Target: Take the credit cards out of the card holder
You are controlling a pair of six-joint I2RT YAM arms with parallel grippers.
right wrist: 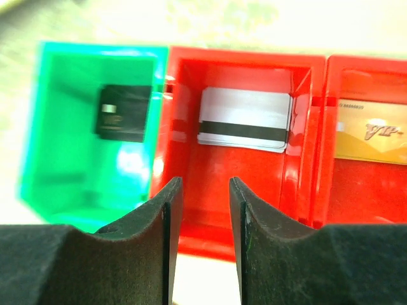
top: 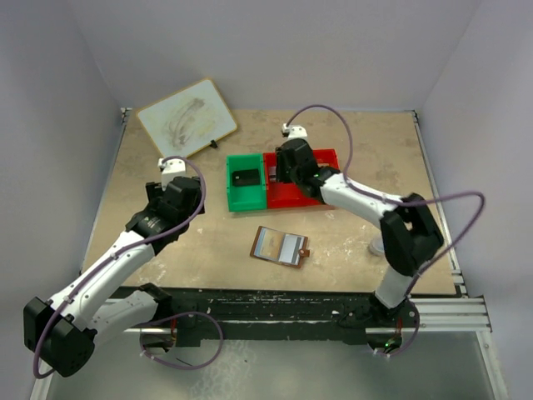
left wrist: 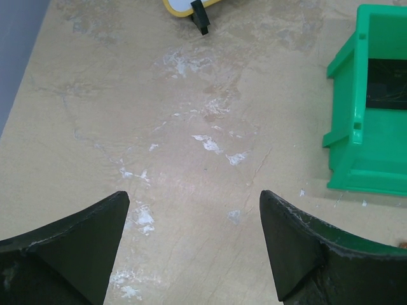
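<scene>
Viewing from above: the card holder (top: 281, 247) lies open on the table (top: 375, 167) near the front edge, between the arms and well apart from both. I cannot tell whether a card remains inside. One green bin (top: 237, 198) and two red bins (top: 279, 198) stand behind it.

Left wrist: the left gripper (left wrist: 194, 244) hovers over bare table, jaws spread wide, holding nothing.

Right wrist: the right gripper (right wrist: 200, 210) hangs over a red bin, jaws narrowly parted, empty. I count three cards (all outside the holder): one black card (right wrist: 124, 113) in the green bin, one white card (right wrist: 245, 117) and one gold card (right wrist: 369, 130) in separate red bins.

My judgement: I should rise clear of the walls, then check the holder.
</scene>
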